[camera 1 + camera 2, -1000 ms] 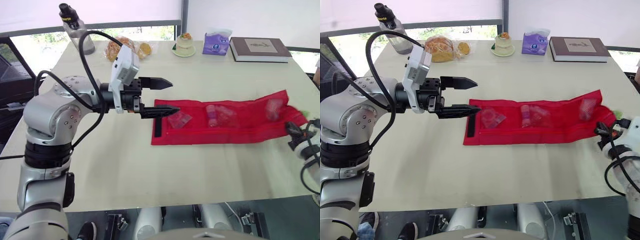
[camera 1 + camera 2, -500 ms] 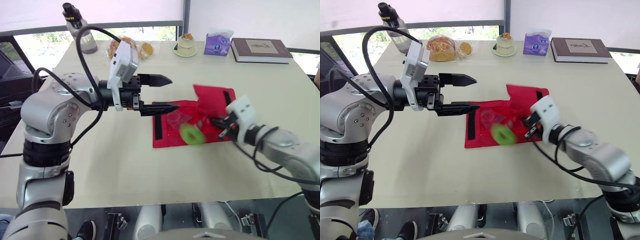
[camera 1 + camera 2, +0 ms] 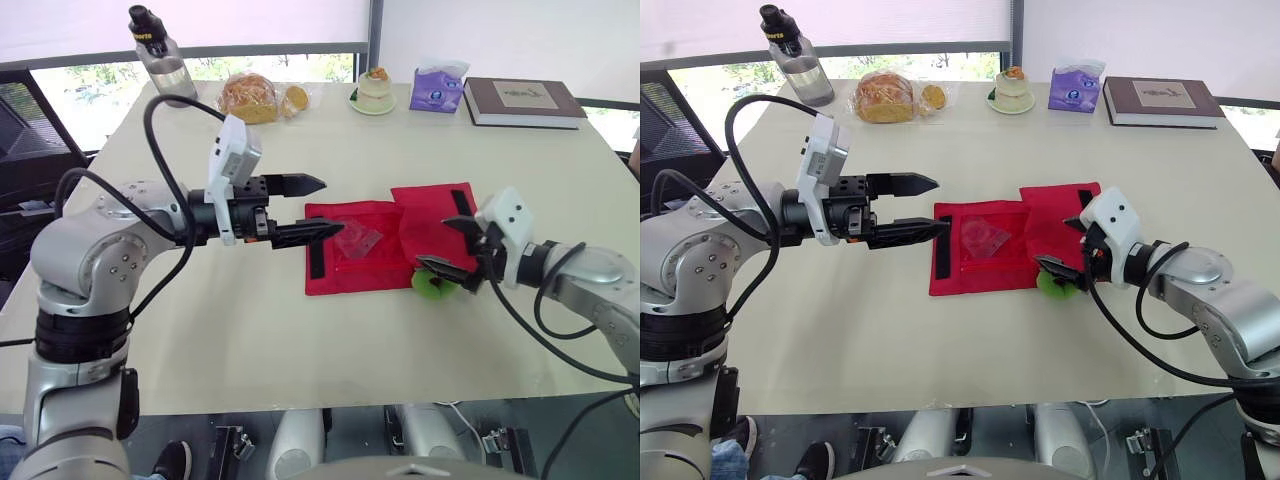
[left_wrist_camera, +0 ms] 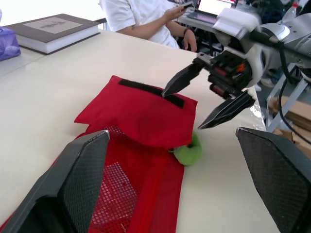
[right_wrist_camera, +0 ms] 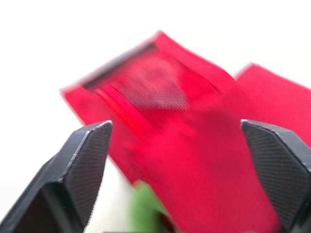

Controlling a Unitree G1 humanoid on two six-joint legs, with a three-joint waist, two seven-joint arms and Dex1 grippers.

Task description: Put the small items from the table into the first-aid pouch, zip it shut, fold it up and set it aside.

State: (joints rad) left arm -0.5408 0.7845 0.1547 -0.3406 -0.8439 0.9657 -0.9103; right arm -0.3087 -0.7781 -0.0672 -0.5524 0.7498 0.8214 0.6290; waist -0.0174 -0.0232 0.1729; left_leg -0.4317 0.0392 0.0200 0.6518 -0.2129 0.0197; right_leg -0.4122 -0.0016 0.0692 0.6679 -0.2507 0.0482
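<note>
"On the table (image 3: 300,350), which way did the red pouch (image 3: 390,240) lie?"

"Crosswise, its long axis running from the robot's left to its right, flat between the two arms. Its right end lay folded over the middle. The unfolded end, with its black strip (image 3: 316,255), pointed at the left gripper (image 3: 333,206)."

"And the grippers?"

"Both were spread wide, holding nothing. The left gripper's lower finger reached over the strip end; whether it pressed down could not be told. The right gripper (image 3: 431,241) stood at the folded edge; the left was the nearer arm for the next fold, which would likely run rightward along that axis."

"Anything loose?"

"A green roll (image 3: 430,288) poked from under the fold, just beside the right gripper's lower finger, and could spoil the fold."
</note>
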